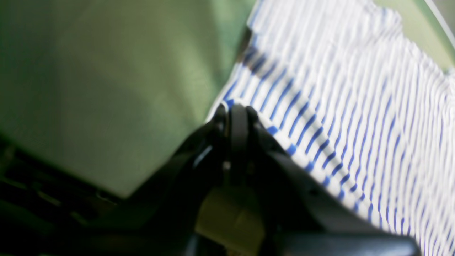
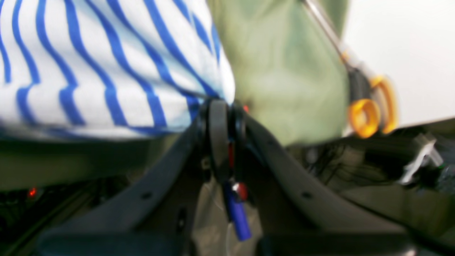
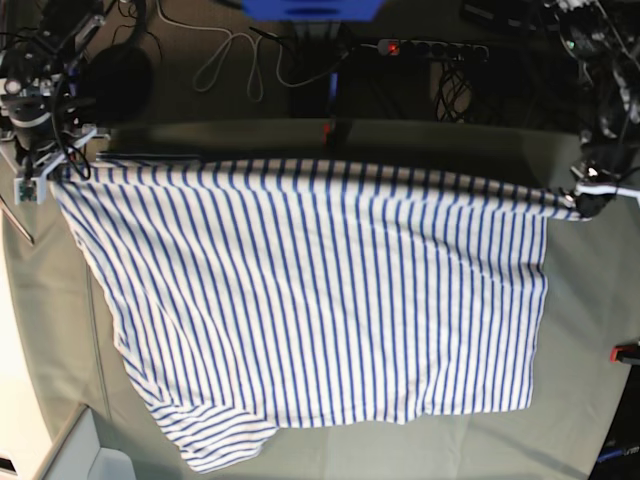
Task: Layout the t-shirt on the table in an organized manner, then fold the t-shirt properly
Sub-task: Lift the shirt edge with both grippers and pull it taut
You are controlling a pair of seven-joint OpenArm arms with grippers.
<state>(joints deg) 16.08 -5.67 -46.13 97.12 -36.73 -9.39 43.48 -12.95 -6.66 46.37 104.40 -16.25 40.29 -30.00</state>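
Orange clamp (image 2: pixel 369 110) beside table (image 2: pixel 284 71), t-shirt (image 2: pixel 106 64).

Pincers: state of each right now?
Left pincer: closed, holding the t-shirt by its edge.
Right pincer: closed, holding the t-shirt's other corner.

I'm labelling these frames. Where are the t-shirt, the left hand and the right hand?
t-shirt (image 3: pixel 320 290), base view, middle of the striped body.
left hand (image 1: pixel 237 108), left wrist view, fingertips shut on shirt edge.
right hand (image 2: pixel 221 104), right wrist view, fingertips pinching shirt corner.
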